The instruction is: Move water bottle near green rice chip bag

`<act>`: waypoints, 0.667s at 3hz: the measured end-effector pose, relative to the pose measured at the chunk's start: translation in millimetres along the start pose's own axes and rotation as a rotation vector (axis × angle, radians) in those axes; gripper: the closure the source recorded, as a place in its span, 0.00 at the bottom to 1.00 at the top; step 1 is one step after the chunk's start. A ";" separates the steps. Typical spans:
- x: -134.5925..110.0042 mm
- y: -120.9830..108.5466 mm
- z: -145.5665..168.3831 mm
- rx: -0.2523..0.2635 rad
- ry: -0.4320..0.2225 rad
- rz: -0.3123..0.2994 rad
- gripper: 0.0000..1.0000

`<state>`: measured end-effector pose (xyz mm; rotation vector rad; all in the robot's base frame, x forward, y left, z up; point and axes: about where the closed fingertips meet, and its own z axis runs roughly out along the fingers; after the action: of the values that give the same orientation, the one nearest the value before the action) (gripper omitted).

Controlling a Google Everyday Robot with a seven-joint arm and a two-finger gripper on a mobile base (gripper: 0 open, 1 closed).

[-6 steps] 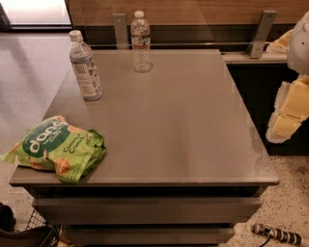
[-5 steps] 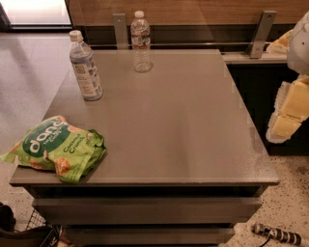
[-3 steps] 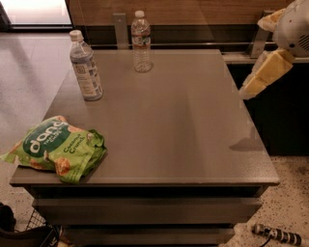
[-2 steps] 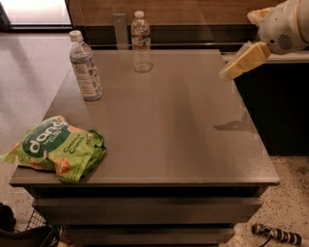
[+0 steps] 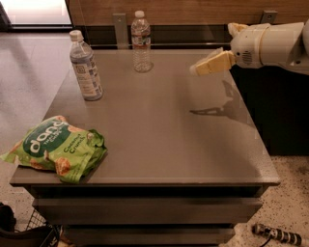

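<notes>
Water bottle [image 5: 141, 42] stands up straight at the back of the grey table [image 5: 169, 140], near the far edge. A second bottle with a grey-blue label [image 5: 86, 67] stands to its left, a bit closer to us. The green rice chip bag [image 5: 57, 147] lies flat at the front left corner, well apart from both bottles. Behind the table is a brown wood wall [image 5: 193, 9]. The floor [image 5: 24, 87] is pale and shiny.

The gripper [image 5: 205, 65] hangs in the air over the right back part of the table, on a white arm [image 5: 275, 43]. It holds nothing and touches nothing. It is spread wide.
</notes>
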<state>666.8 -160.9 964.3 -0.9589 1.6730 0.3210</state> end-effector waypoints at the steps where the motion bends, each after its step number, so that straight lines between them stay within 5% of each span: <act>1: -0.4 -3.5 31.2 0.024 -0.084 0.057 0.00; 2: -0.5 -3.4 31.3 0.023 -0.084 0.057 0.00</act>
<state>690.7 -142.6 955.0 -0.8704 1.6262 0.3738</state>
